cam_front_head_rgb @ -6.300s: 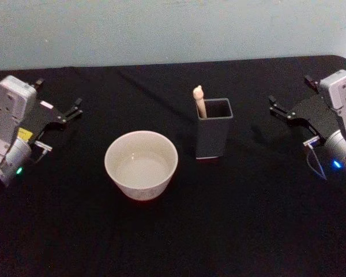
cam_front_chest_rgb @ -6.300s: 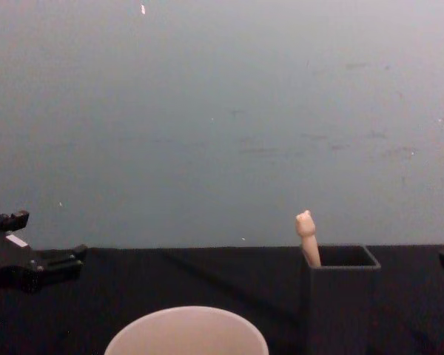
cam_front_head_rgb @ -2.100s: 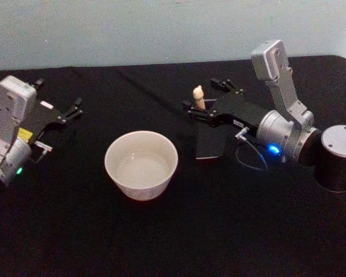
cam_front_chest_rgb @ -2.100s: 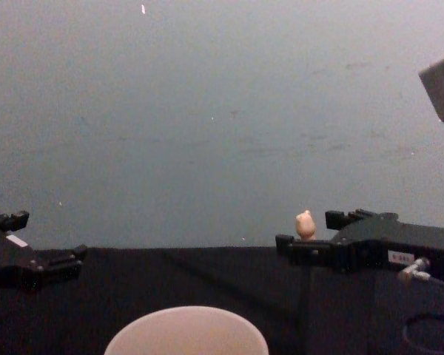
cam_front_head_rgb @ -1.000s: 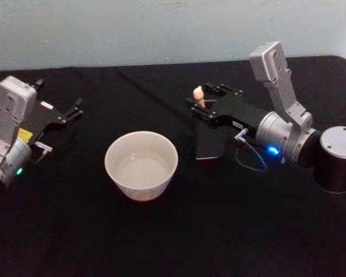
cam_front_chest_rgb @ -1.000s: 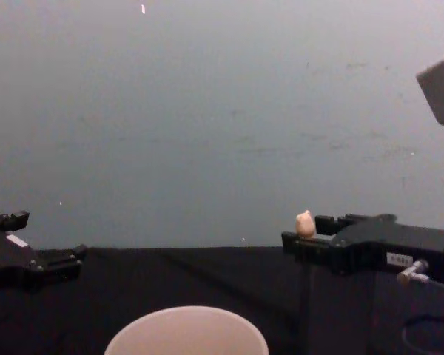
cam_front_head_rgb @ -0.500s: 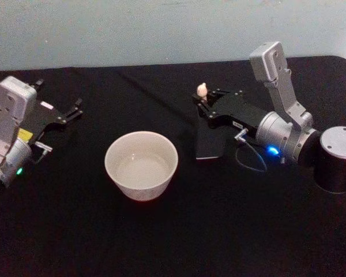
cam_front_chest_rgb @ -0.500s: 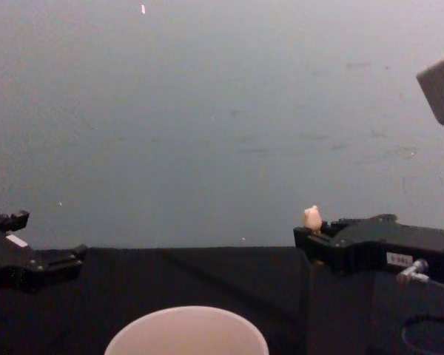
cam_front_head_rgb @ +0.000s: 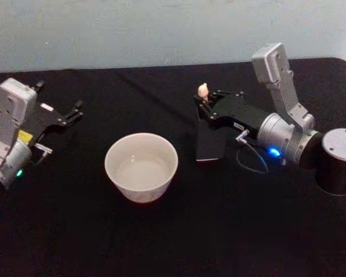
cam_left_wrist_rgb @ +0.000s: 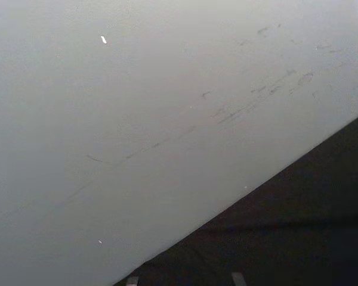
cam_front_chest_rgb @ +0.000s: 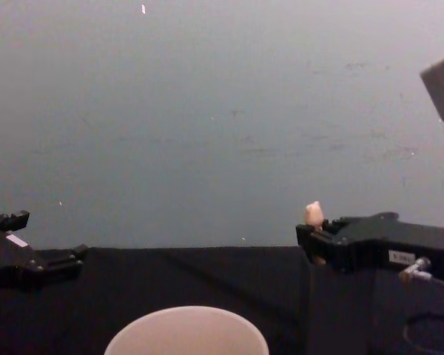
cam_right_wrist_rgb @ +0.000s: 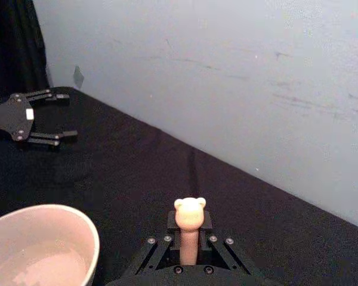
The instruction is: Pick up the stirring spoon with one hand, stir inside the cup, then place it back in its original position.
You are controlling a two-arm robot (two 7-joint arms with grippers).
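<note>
Head view. Right gripper (cam_front_head_rgb: 203, 105) reached in over the dark grey square holder (cam_front_head_rgb: 209, 145), which stands directly beneath it. Jaws narrow, clamped on the cream handle of the stirring spoon (cam_front_head_rgb: 203, 90). The knobbed top pokes up just above the fingertips. Shaft and bowl are hidden under the gripper body. Cup (cam_front_head_rgb: 141, 190) sits to this gripper's left and nearer the robot, apart from the holder, on the black table (cam_front_head_rgb: 173, 242). Left gripper (cam_front_head_rgb: 59, 99) lies far off to the left, fingers spread wide, holding nothing.

Chest view. Right gripper (cam_front_chest_rgb: 311, 235) comes in level from the right edge. Spoon top (cam_front_chest_rgb: 313, 213) stands just above its tip. Below it is a dark upright shape, probably the holder, too dim against the table to be sure. Cup rim (cam_front_chest_rgb: 186, 316) lies low and left of the gripper. Left gripper (cam_front_chest_rgb: 48, 238) is at the far left edge, spread.

Right wrist view. Fingers (cam_right_wrist_rgb: 152, 249) close on either side of the spoon handle (cam_right_wrist_rgb: 190, 223), gripping just under its bear-like head. Cup (cam_right_wrist_rgb: 77, 220) sits beside the gripper. Left gripper (cam_right_wrist_rgb: 62, 116) is far beyond, open.

Left wrist view. Pale wall (cam_left_wrist_rgb: 167, 119) and the table edge (cam_left_wrist_rgb: 316, 208).
</note>
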